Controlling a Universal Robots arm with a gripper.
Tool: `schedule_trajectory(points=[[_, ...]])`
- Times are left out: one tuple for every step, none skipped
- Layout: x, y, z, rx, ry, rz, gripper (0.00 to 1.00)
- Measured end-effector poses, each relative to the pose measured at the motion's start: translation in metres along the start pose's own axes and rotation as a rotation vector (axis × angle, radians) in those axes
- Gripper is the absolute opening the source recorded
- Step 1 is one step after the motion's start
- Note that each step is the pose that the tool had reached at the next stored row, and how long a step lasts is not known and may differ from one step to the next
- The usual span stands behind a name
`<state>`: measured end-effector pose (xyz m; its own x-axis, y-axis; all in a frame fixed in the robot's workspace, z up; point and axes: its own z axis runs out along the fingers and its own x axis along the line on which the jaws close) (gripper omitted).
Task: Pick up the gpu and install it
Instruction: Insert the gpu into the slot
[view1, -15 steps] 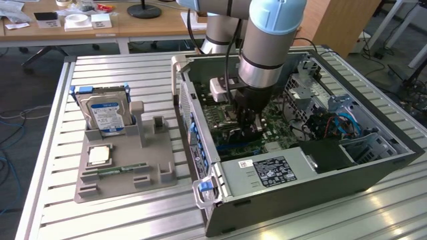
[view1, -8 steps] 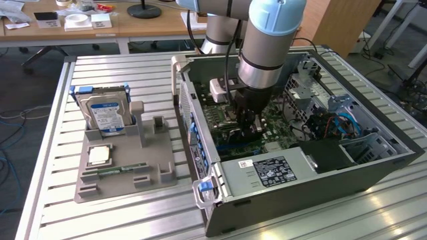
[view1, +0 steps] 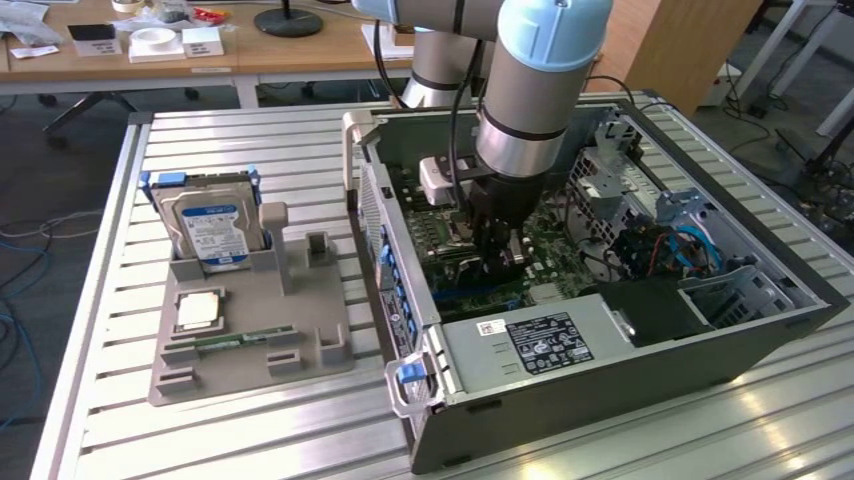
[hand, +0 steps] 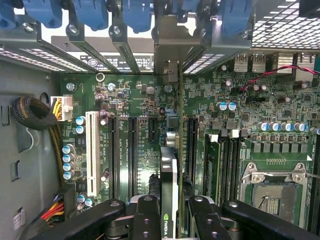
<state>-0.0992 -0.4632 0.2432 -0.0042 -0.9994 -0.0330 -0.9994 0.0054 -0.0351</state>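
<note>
Gripper (hand: 170, 212), jaws closed on the gpu (hand: 169, 175), holds the card edge-on just above the motherboard (hand: 140, 105); slight misalignment with the slot (hand: 191, 145) ahead could jam it.

The thin, edge-on green graphics card (hand: 169, 185) runs off frame toward 6 o'clock, its lower part hidden between black gripper fingers (hand: 145, 217).

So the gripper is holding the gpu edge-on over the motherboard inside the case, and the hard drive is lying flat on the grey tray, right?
Not quite: in the exterior view the hard drive stands upright in the grey tray. The gripper does hold the gpu edge-on over the motherboard.
</note>
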Motion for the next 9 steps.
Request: schedule_trajectory(points=[[0.0000, 0.0000, 0.0000, 0.0001, 0.0000, 0.000, 0.27], [0.0000, 0.0000, 0.0000, 0.0000, -0.0001, 0.000, 0.27], [0.0000, 0.0000, 0.0000, 0.0000, -0.0001, 0.000, 0.27], [0.0000, 0.0000, 0.0000, 0.0000, -0.0001, 0.000, 0.27], [0.0000, 0.0000, 0.0000, 0.0000, -0.0001, 0.000, 0.27], [0.0000, 0.0000, 0.0000, 0.0001, -0.0001, 0.000, 0.27], [0.0000, 0.0000, 0.0000, 0.0000, -0.0001, 0.000, 0.27], [0.0000, 0.0000, 0.0000, 0.0000, -0.0001, 0.000, 0.27], [-0.0001, 0.0001, 0.0001, -0.0002, -0.0005, 0.000, 0.27]])
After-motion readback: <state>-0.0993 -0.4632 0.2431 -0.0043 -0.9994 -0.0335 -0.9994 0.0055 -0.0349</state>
